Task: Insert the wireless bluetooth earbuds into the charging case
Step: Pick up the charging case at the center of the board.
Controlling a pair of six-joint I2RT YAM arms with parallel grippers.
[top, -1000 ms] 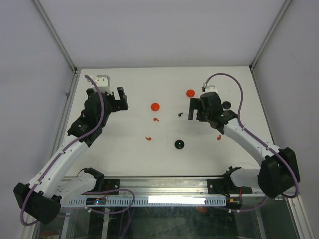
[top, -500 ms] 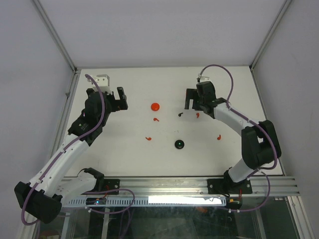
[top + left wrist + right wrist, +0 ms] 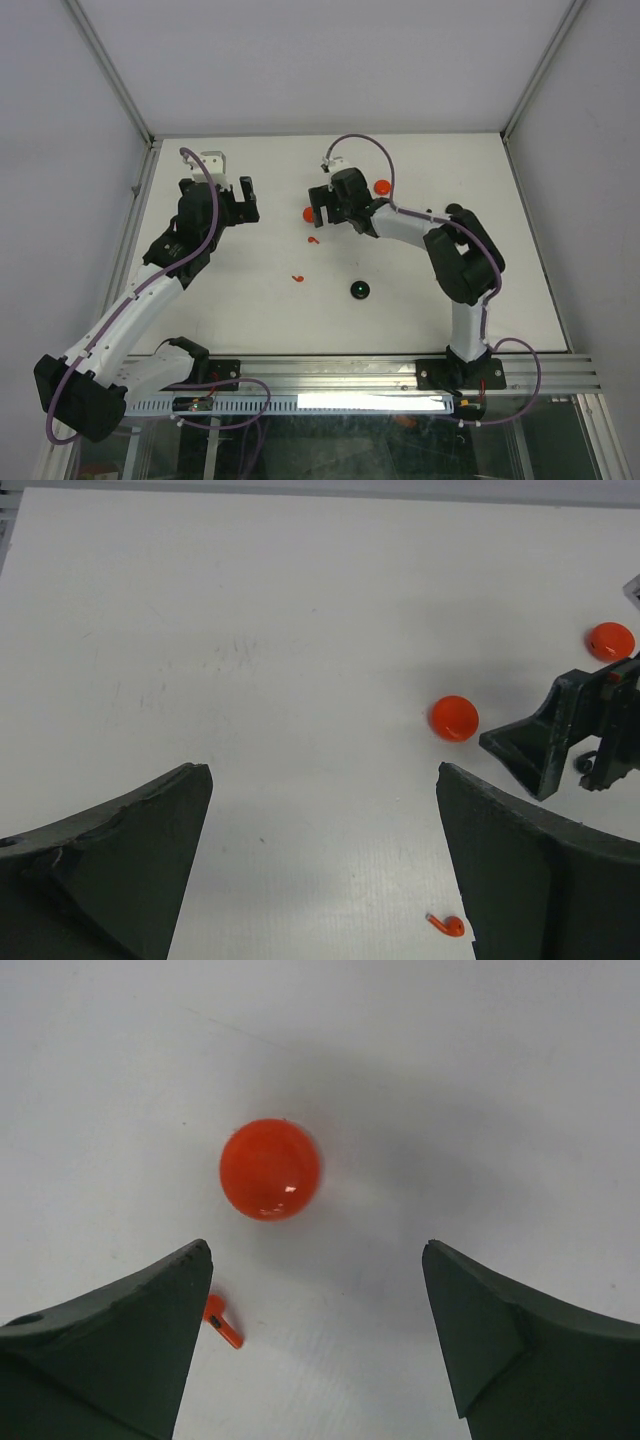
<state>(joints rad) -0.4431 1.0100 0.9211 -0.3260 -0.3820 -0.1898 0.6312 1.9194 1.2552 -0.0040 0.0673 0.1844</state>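
A red earbud lies on the white table by the inner edge of my right gripper's left finger; it also shows as earbud and earbud. Another red earbud lies nearer the front. A round glossy red disc, seemingly a closed charging case, sits just beyond the fingertips of my right gripper, which is open and holds nothing. The same red disc is half covered by that right gripper. My left gripper hovers open and empty over bare table, left of the disc.
A second red disc sits behind the right arm. A black disc with a green light lies toward the front centre. A small black object rests by the right arm's elbow. White walls enclose the table.
My right arm has swung left across the table, from the right side to the red disc in the middle, its jaws narrowing slightly. The left arm has barely shifted.
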